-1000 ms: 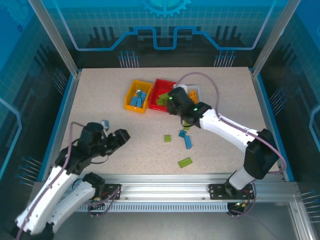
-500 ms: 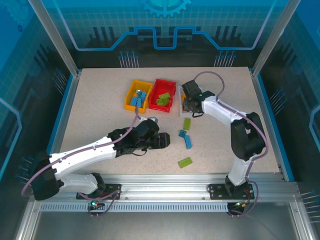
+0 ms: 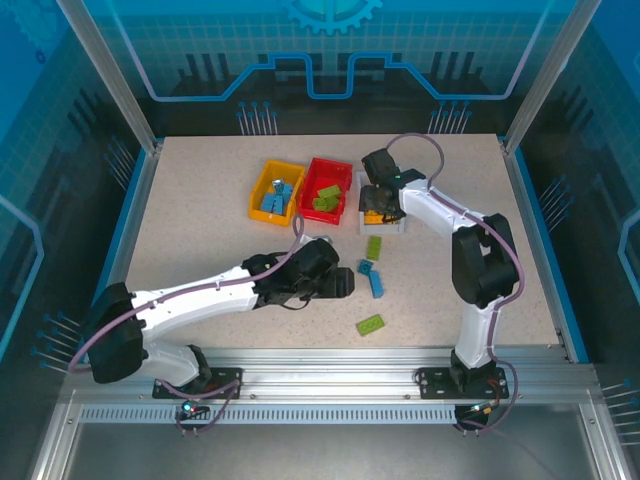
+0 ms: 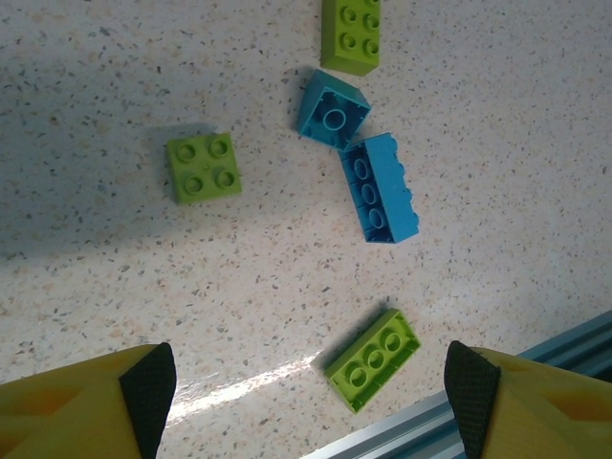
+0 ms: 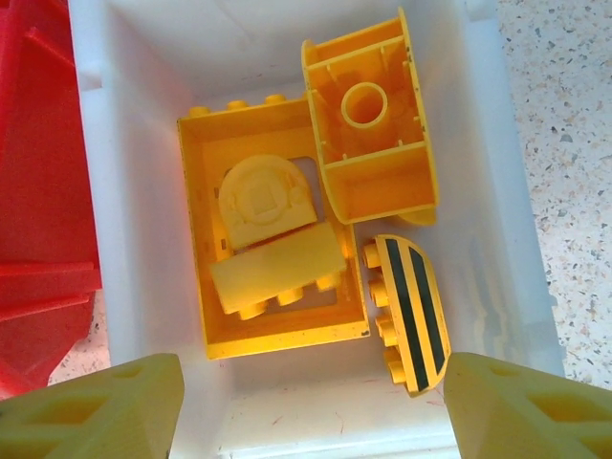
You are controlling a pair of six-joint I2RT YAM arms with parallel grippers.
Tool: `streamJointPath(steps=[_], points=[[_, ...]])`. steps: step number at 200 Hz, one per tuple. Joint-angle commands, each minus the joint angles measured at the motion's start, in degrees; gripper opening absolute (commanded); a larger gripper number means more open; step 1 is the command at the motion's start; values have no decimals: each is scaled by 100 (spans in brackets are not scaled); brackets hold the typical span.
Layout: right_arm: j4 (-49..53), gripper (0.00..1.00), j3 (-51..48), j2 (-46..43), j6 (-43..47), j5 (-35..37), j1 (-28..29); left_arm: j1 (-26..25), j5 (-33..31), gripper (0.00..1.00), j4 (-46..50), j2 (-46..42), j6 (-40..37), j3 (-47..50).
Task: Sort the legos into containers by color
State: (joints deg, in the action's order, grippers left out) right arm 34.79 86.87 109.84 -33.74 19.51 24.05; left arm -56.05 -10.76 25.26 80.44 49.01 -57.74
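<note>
Over white bin (image 5: 134, 191), right gripper (image 5: 311, 392) spread wide, empty; left gripper (image 4: 306, 382), likewise, edged nearer loose legos (image 4: 381, 186).

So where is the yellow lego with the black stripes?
In the right wrist view the yellow black-striped lego piece lies inside the white plastic bin, toward its right wall, just below an upside-down hollow yellow brick.

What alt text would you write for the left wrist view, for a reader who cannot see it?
The open left gripper hovers over five loose legos on the speckled table: a square green brick, a green brick at the top edge, a long green brick near the metal rail, an upside-down blue brick and a long blue brick beside it.
</note>
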Motion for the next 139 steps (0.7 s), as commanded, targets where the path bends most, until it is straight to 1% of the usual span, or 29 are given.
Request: streamJointPath(steps=[1,23,62,86,111,123,139], points=[[222,73,34,-708,142,177,98,-55,-110,79,154,225,-199,-312],[252,70,-246,-1430,192,340,249,-55,-102,79,363,515,-261,-563],[495,69,-1291,-2950,201,390,434,-154,31,78,506,1070,-102,-955],[957,69,-1927,-3918,135,180,434,-397,-40,78,934,1733,249,-1618],[1149,70,-2634,-5091,249,-394,433,-638,-188,78,1643,2664,530,-2617],[1356,71,-2812,-5663,242,-566,429,-717,-265,78,1884,3012,635,-2974],[1755,72,-2931,-6341,73,-620,429,-745,-343,78,1950,3296,751,-3230]])
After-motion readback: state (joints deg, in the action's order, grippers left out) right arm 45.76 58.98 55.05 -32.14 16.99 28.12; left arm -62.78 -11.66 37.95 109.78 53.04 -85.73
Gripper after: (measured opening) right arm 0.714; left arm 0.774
